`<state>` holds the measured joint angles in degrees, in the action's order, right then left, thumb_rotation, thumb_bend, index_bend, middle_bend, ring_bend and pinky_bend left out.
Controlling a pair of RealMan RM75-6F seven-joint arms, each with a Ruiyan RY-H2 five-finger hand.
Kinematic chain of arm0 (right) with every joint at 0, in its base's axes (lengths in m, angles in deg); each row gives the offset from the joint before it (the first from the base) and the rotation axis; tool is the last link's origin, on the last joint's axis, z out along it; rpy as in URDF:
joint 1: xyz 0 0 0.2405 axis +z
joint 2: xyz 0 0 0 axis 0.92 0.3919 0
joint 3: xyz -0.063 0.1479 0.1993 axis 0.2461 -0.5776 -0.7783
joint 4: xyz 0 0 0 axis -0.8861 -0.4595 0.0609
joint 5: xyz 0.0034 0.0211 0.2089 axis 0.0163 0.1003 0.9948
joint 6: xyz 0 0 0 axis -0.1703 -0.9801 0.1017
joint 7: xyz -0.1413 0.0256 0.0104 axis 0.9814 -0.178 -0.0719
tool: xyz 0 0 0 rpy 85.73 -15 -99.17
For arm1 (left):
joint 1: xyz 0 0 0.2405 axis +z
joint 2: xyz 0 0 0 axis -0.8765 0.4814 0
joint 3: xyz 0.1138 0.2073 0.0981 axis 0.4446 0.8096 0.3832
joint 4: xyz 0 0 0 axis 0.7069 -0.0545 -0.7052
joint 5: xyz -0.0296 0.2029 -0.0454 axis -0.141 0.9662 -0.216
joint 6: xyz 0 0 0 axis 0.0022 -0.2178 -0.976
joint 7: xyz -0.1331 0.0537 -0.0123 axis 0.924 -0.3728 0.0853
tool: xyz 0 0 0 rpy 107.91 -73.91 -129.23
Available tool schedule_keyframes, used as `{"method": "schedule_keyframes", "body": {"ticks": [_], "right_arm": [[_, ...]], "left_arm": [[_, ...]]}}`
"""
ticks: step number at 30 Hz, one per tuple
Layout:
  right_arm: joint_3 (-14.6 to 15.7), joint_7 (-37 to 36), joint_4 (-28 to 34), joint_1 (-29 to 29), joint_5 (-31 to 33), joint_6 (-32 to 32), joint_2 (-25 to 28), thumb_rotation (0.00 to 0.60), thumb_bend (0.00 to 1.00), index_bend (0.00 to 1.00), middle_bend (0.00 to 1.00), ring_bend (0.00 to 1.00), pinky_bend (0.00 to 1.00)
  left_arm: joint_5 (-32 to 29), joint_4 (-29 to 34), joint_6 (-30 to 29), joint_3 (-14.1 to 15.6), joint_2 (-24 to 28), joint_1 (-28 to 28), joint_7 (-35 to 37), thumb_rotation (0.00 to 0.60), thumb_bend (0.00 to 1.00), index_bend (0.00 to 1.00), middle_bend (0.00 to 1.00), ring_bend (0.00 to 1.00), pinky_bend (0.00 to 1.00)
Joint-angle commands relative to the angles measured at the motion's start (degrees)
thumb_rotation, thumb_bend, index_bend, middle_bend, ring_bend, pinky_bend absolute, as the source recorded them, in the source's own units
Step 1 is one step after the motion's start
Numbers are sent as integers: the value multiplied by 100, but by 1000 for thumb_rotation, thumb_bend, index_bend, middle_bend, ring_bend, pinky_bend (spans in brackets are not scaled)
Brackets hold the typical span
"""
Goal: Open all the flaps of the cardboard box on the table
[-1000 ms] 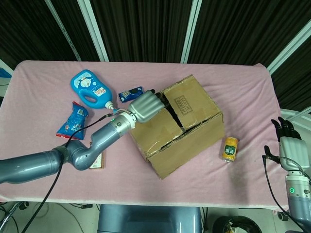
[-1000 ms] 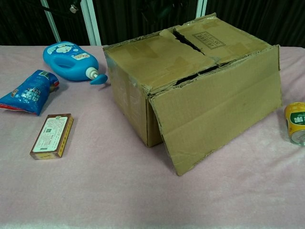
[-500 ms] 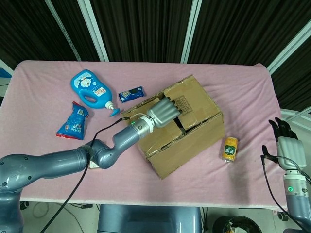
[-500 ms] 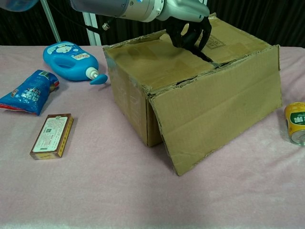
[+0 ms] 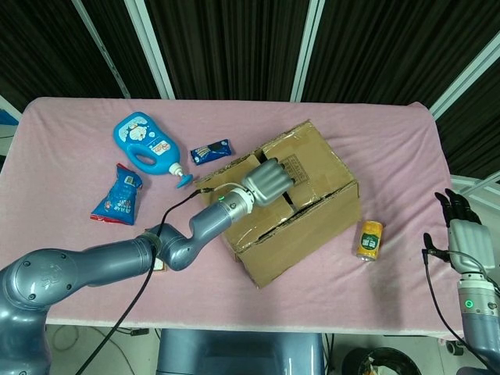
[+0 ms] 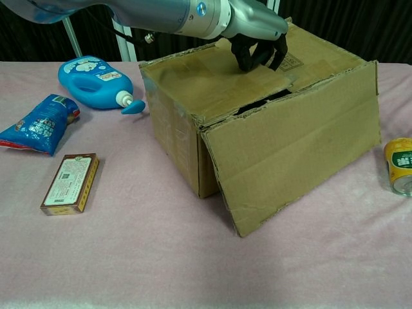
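Left robot hand [image 5: 268,183] curled, fingertips [image 6: 261,59] at cardboard box [image 5: 291,205] seam

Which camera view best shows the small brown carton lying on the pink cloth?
The chest view: the small brown carton lies fully visible, label up. In the head view the left arm hides nearly all of it.

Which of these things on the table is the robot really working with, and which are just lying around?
In use: cardboard box, left hand with fingers at the seam of its top flaps.

Lying about: blue bottle, blue snack bag, small dark packet, brown carton, yellow can. Right hand idle.
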<state>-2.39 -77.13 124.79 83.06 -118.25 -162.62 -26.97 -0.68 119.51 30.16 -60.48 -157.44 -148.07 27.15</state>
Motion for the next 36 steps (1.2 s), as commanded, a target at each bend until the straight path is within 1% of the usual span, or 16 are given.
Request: {"method": "schedule_keyframes", "body": {"ticks": [1, 3, 6, 12, 20, 25, 30, 36], "right_arm": [[-16, 5, -7, -10, -10, -2, -8, 600, 454, 95, 51, 0, 207], [-28, 6, -13, -18, -13, -3, -15, 600, 457, 95, 48, 0, 207], [-47, 8, -16, -30, -19, 4, -28, 600, 462, 95, 44, 0, 207], [-65, 32, -17, -50, -48, 40, -44, 600, 467, 95, 44, 0, 207], [-105, 10, -25, -77, -51, 104, -51, 600, 468, 95, 44, 0, 207], [-123, 0, -30, -91, -73, 135, -58, 600, 468, 96, 44, 0, 207], [-137, -1, -29, -103, -90, 153, -61, 600, 468, 95, 44, 0, 207], [-177, -4, -25, -123, -101, 143, -64, 600, 469, 95, 44, 0, 207]], "left_arm": [[-69, 17, 15, 44, 42, -37, 19, 600, 933, 420, 569, 390, 436], [-97, 29, -9, 47, 65, -57, 33, 600, 975, 432, 595, 410, 459], [-145, 76, -37, 36, 121, -106, 70, 600, 999, 449, 618, 430, 480], [-253, 289, 28, 4, 365, -253, 145, 600, 1000, 456, 631, 444, 507], [-587, 876, 271, 6, 1035, -527, 261, 600, 1000, 460, 635, 451, 517], [-903, 1391, 452, 114, 1645, -765, 340, 600, 1000, 460, 635, 451, 518], [-1191, 1844, 552, 249, 2129, -947, 463, 600, 1000, 458, 635, 451, 518], [-1521, 2487, 775, 573, 2765, -1222, 646, 600, 1000, 459, 635, 451, 519]]}}
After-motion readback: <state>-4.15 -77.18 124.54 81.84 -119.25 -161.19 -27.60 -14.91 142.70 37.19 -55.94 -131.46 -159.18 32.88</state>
